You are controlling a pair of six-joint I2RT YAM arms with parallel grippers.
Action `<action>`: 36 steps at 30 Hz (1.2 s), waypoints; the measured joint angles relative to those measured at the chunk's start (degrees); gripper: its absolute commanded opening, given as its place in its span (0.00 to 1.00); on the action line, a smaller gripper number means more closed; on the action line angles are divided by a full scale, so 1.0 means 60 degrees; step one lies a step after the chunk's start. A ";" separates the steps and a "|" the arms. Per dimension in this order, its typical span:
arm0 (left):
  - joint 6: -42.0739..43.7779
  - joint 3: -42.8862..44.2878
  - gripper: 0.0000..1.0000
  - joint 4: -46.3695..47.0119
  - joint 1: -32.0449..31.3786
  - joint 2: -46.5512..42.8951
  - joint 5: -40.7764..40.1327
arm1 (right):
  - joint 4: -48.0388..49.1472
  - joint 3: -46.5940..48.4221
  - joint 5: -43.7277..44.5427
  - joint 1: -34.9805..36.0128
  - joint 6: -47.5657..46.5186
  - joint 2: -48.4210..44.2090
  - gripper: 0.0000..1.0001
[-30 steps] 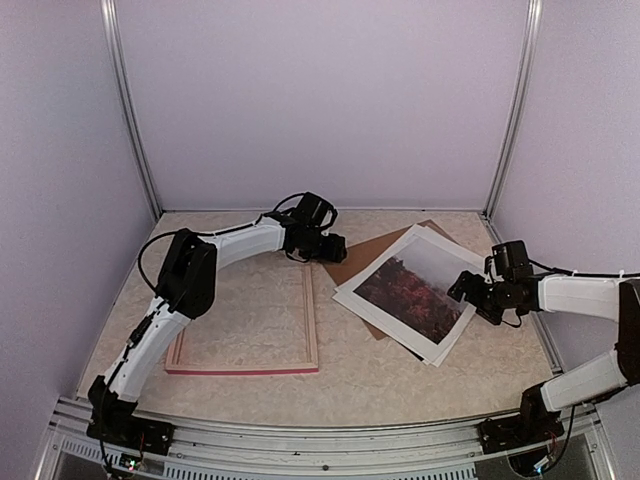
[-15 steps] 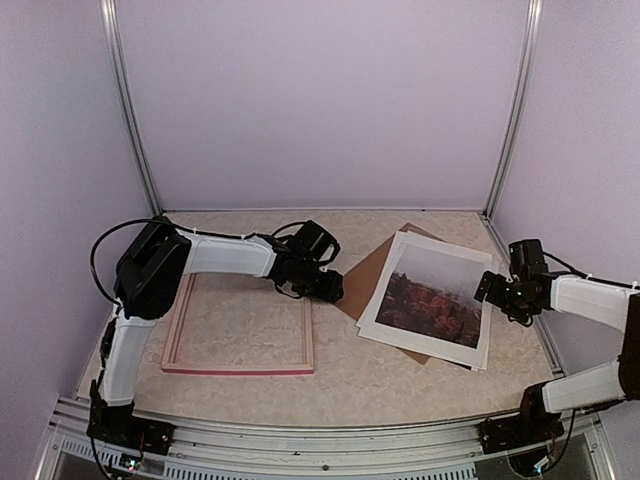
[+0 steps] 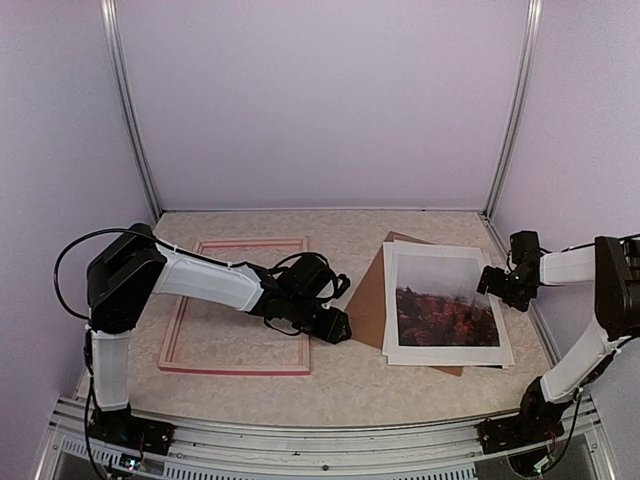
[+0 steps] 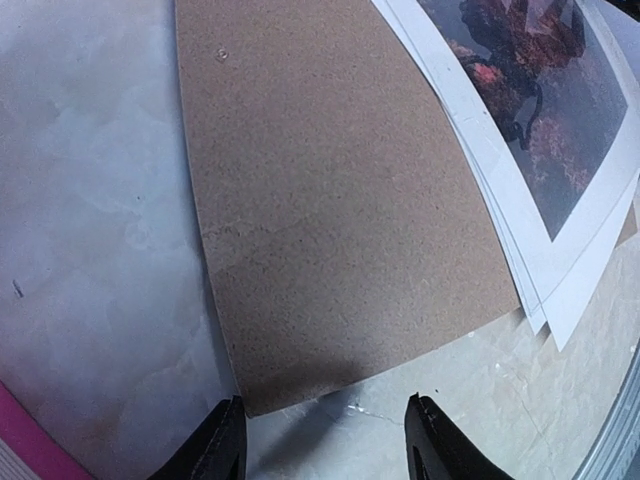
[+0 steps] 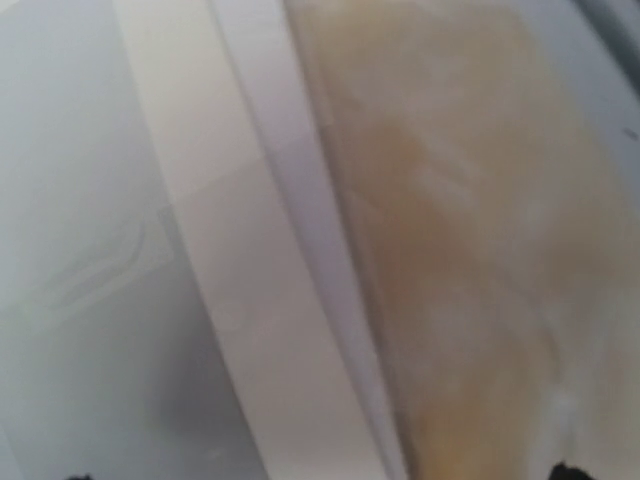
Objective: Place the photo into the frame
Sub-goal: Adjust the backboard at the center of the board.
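Left pincer point(image 3: 336, 327) is hovering partly open at the backing board's point(image 4: 330, 200) lower-left corner, gripping nothing. Right pincer point(image 3: 498, 283) is sitting wide open at the photo's point(image 3: 445, 310) right edge, holding nothing visible; its wrist view is coming through blurred. Photo is lying face-up on the board, right side of the worktop point(image 3: 400, 385). Frame point(image 3: 235, 369) is lying flat on the left, apart from the photo.

Soft, even light is washing the overhead view; the right wrist view is smearing into blur, and the left wrist view's edges are bowing.
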 measured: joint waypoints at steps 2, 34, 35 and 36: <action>0.0004 -0.0025 0.54 -0.0073 -0.0004 -0.0051 0.0153 | 0.0135 0.0186 -0.0146 -0.0018 -0.0157 0.0364 0.97; -0.1228 0.2492 0.83 -0.0273 -0.0233 0.1490 -0.1931 | 0.0911 -0.0182 -0.1464 0.2350 -0.1246 0.0306 0.92; -0.1257 0.2404 0.83 -0.0226 -0.0233 0.1432 -0.2044 | 0.0816 -0.0182 -0.1341 0.2357 -0.1242 0.0251 0.92; -0.1282 0.2310 0.83 -0.0208 -0.0233 0.1370 -0.2160 | 0.0714 -0.0182 -0.1235 0.2357 -0.1235 0.0168 0.92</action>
